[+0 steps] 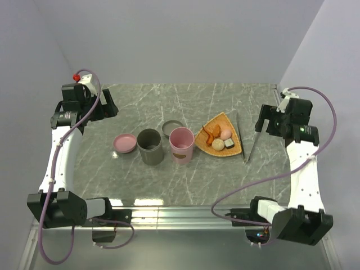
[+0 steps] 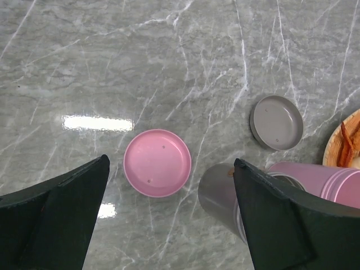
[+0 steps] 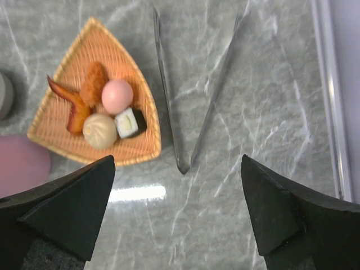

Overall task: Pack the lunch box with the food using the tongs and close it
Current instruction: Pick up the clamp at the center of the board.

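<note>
The lunch box is two open round tubs, a grey one (image 1: pixel 149 146) and a pink one (image 1: pixel 181 145), standing mid-table. Their lids, pink (image 2: pixel 157 162) and grey (image 2: pixel 276 122), lie flat beside them. The food (image 3: pixel 117 95) sits on an orange woven tray (image 3: pixel 140 147): orange-brown pieces, a pink ball, a beige ball (image 3: pixel 100 130) and a dark block. The tongs (image 3: pixel 169 112) lie spread on the table just right of the tray. My left gripper (image 2: pixel 170 163) hangs open above the pink lid. My right gripper (image 3: pixel 178 158) is open above the joined end of the tongs, holding nothing.
In the left wrist view the grey tub (image 2: pixel 219 197) and pink tub (image 2: pixel 315 180) lie under my right finger. A metal rail (image 3: pixel 332 101) runs along the table's right edge. White walls close in the grey marble table (image 1: pixel 112 174).
</note>
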Controlling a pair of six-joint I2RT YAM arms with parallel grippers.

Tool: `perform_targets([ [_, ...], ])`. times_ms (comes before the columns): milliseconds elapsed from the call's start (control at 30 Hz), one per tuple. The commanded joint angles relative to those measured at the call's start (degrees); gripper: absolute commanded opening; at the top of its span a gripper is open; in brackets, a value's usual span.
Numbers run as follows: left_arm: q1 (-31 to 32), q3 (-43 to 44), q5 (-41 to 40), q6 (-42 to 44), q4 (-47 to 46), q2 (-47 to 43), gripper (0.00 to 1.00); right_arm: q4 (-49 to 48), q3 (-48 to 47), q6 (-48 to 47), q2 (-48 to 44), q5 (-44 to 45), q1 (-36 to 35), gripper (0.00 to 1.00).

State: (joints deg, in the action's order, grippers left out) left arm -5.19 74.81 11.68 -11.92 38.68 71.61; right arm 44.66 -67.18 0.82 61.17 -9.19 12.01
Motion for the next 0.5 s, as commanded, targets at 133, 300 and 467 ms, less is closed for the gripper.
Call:
perform_targets([
  [133,0.2,2.0,-1.7,-1.4,-2.9,-1.8,0.99,8.8,-6.2,-1.6,9.0,-0.9,0.3,1.0],
  [300,0.1,3.0,-0.8,-2.1,-3.0,-1.6,0.99,10.2,-6.6,2.3,15.3,0.6,0.3,1.0],
  [467,0.2,3.6,-0.9,-2.5,-3.4,-1.5,0.99,6.0,-5.1,7.3,20.2,1.5,0.4,0.96],
])
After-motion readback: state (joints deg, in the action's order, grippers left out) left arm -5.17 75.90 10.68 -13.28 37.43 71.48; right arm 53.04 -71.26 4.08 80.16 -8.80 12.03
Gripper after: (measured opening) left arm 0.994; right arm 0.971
